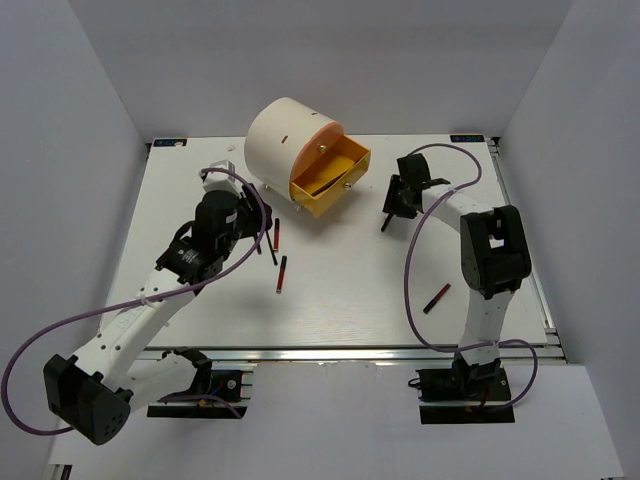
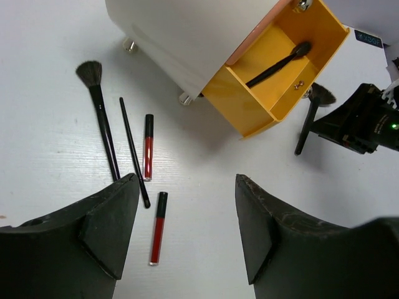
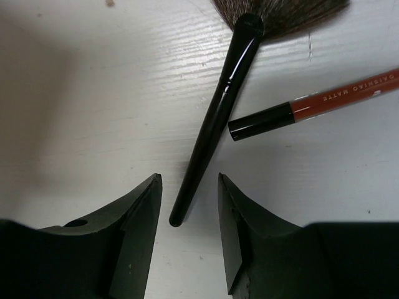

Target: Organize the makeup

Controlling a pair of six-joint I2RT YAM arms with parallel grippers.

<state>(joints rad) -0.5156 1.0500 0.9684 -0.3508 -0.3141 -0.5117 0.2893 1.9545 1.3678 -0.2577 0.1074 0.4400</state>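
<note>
- Top external view: nearest of all, a dark-red-and-black first stick point(image 1: 436, 298) lies alone and slanted toward the near right corner of the white bench point(image 1: 340, 310).
- Left of the bench's middle lies a second stick point(image 1: 282, 273), and just beyond it a third stick point(image 1: 277, 233). Both point roughly at the far edge.
- On the left of the third stick lie a fluffy-headed brush point(image 2: 103, 124) and a thinner brush point(image 2: 133, 149), side by side with a clear gap between them.
- The left gripper point(image 2: 186, 179) hangs over this group with its jaws wide apart and the second stick showing between them. The second stick lies by its left finger.
- The right gripper point(image 3: 188, 179) is toward the far right of the bench. Its jaws are apart, one on each side of the handle end of a fan brush point(image 3: 215, 118) that lies flat, with a gap showing on both sides.
- An orange-red fourth stick point(image 3: 324, 99) lies just beside that handle, its black cap nearest to it.
- Farthest, by the middle of the far edge, stands a cream cylindrical box point(image 1: 285, 135) on small feet. Its orange-yellow drawer point(image 1: 335, 180) is pulled open, with a drawer brush point(image 2: 277, 62) lying diagonally inside.
</note>
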